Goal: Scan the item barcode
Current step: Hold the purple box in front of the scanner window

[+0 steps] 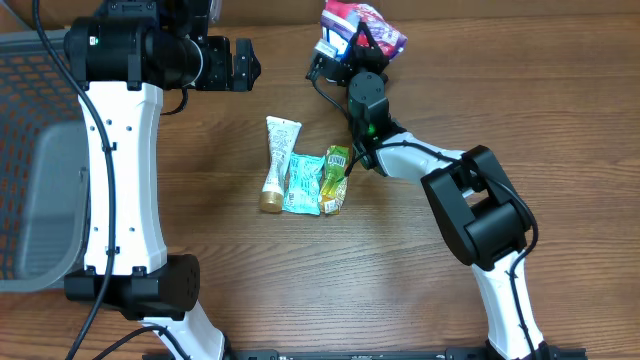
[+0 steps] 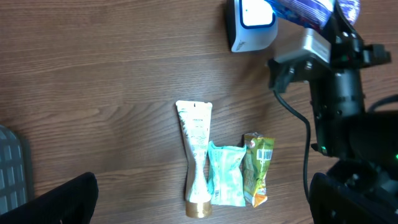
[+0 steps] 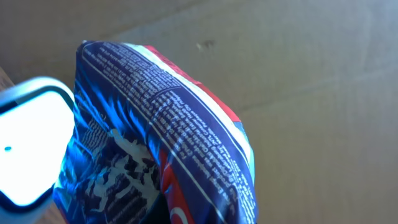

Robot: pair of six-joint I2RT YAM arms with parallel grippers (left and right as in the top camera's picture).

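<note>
Right gripper pinches a blue-and-red foil bag at the far white scanner box; left gripper gapes empty. Scan seems underway, unconfirmed.

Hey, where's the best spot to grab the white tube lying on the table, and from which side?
Probably the tube at its far half, just short of the crimped end, coming straight down with the open left gripper. It lies flat, and both sides are bare there; nearer the cap the teal packet crowds its right side.
</note>
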